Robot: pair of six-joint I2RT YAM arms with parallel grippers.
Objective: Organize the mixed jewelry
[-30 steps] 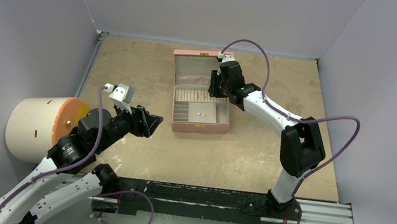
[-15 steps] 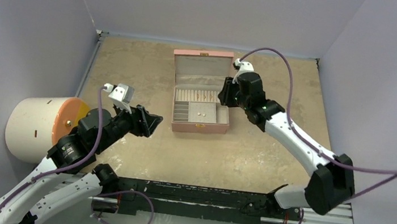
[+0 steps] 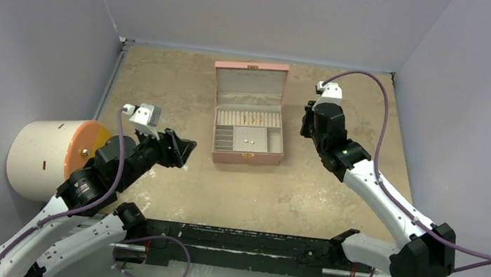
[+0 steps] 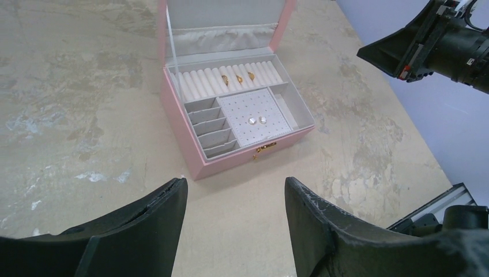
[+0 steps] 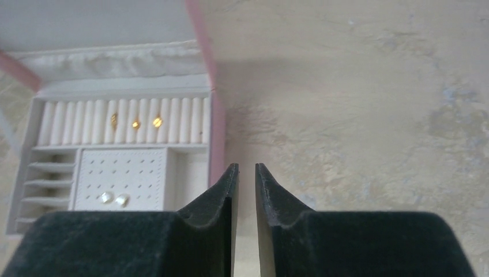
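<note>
The pink box (image 3: 247, 158) stands open at mid-table. Three small gold rings (image 5: 135, 123) sit in its ring rolls, and two pale studs (image 5: 113, 199) sit on its dotted pad. The rings (image 4: 239, 77) and studs (image 4: 257, 120) also show in the left wrist view. My right gripper (image 3: 310, 120) hovers just right of the box's right wall (image 5: 217, 144). Its jaws stand a narrow gap apart with nothing between them (image 5: 247, 165). My left gripper (image 3: 188, 151) is wide open and empty, left of and nearer than the box (image 4: 236, 182).
A white cylinder with an orange face (image 3: 49, 157) lies at the left, beside my left arm. Purple-grey walls close in the table on three sides. A black rail (image 3: 251, 242) runs along the near edge.
My right gripper has drawn back from over the box's ring rolls, to the right and clear of the box. My left arm has barely moved.
</note>
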